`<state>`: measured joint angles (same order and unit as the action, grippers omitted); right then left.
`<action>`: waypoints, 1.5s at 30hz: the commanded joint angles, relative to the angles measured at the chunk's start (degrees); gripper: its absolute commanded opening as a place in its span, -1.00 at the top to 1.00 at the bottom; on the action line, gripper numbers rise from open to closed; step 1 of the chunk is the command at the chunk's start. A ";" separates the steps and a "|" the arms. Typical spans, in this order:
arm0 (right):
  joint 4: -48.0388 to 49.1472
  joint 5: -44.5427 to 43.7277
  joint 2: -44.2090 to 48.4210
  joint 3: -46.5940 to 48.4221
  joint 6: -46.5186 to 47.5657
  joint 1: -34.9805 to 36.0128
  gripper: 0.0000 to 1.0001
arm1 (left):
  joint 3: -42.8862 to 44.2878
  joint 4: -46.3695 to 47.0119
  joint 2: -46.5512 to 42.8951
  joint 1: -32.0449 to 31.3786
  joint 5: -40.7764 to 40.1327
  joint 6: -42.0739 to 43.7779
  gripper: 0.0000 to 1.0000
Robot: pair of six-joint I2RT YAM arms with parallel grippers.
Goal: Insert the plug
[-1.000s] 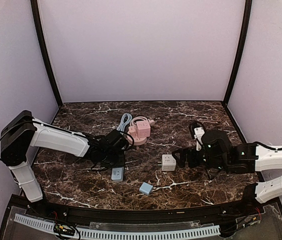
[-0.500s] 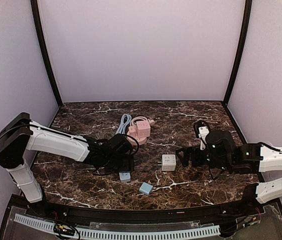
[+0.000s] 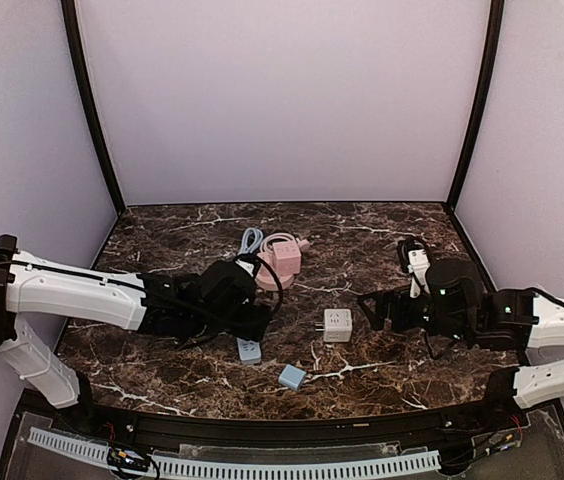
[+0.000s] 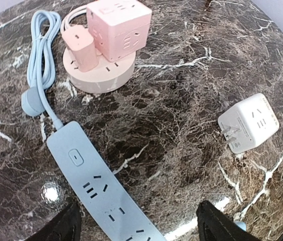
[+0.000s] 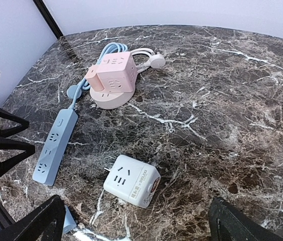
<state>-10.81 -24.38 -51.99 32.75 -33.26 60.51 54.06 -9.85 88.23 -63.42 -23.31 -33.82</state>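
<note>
Beneath the left gripper (image 4: 140, 226), spread wide and empty, lies the blue power strip (image 4: 96, 191).
Opposite, the right gripper (image 5: 136, 221) gapes empty too, the white cube plug (image 5: 131, 182) loose on the table (image 5: 222, 100) just ahead of it, prongs bare, well apart from the strip. Nothing inserted yet, I'd say: grasping and plugging remain.

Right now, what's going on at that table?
The left gripper hovers over the near end of the blue power strip, jaws open, holding nothing. The right gripper, jaws wide open and empty, faces the white cube adapter, which lies on the table with its prongs bare. Nothing is plugged into the strip yet. The pink socket cube sits at the back.
</note>
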 commanded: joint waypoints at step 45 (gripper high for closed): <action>-4.56 -0.53 12.14 -2.14 1.47 0.45 -0.97 | 16.98 13.38 25.08 3.64 34.94 56.91 -0.94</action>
<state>-15.05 -25.10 -40.29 30.79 -32.01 60.51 68.03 6.79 111.53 -62.37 6.90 20.03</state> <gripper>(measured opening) 0.986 0.969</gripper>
